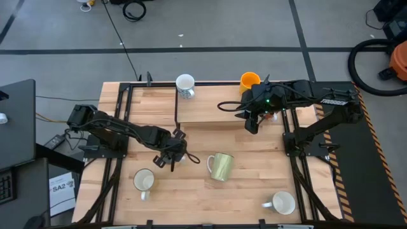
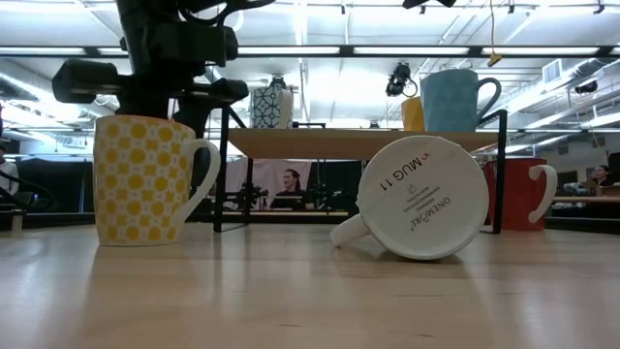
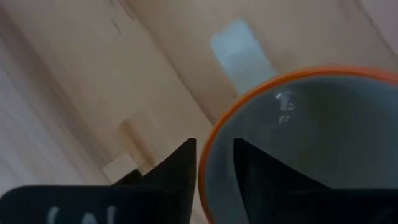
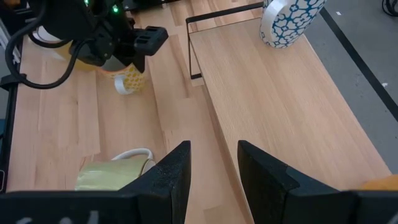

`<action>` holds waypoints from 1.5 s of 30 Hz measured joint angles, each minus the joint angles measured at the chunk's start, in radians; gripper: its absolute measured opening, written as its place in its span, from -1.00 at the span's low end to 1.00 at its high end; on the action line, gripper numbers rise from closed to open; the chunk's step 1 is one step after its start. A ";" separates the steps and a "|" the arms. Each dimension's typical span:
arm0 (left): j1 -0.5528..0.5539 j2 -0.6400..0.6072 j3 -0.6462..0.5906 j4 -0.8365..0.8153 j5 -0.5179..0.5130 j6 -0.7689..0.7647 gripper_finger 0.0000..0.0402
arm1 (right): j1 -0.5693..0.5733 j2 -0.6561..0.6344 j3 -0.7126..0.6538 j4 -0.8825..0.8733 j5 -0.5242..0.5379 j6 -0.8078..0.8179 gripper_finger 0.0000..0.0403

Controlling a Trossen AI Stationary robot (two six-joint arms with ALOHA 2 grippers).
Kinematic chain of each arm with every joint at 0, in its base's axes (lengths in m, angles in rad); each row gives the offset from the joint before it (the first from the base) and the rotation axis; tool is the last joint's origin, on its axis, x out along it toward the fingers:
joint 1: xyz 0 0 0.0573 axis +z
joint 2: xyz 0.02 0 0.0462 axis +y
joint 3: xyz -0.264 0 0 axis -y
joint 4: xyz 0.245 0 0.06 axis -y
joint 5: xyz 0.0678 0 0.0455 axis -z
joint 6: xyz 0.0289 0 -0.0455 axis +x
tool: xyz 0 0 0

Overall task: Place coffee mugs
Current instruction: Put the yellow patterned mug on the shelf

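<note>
Nearest, along the front edge of the bench (image 1: 203,203), one white mug (image 1: 143,181) stands at 7 o'clock and another white mug (image 1: 282,203) at 5 o'clock. Toward the middle the pale yellow-green mug (image 1: 220,166) lies on its side, handle pointing to 10 o'clock. Just at its 9 o'clock the left claw (image 1: 173,154) hangs over the upright yellow-dotted mug (image 2: 145,179), its fingers (image 3: 180,171) straddling the rim, parted, with a gap beside the inner one. Farther on, the right claw (image 1: 252,124) hovers at 1 o'clock over the raised shelf (image 1: 210,108), open and empty. On the shelf's far edge stand a blue-patterned mug (image 1: 185,86) at 12 o'clock and an orange-yellow mug (image 1: 249,81) at 1 o'clock.
</note>
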 joint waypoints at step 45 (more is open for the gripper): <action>-0.002 -0.003 0.004 -0.187 0.131 -1.028 -0.16 | 0.000 0.000 0.000 0.000 0.000 0.000 -0.32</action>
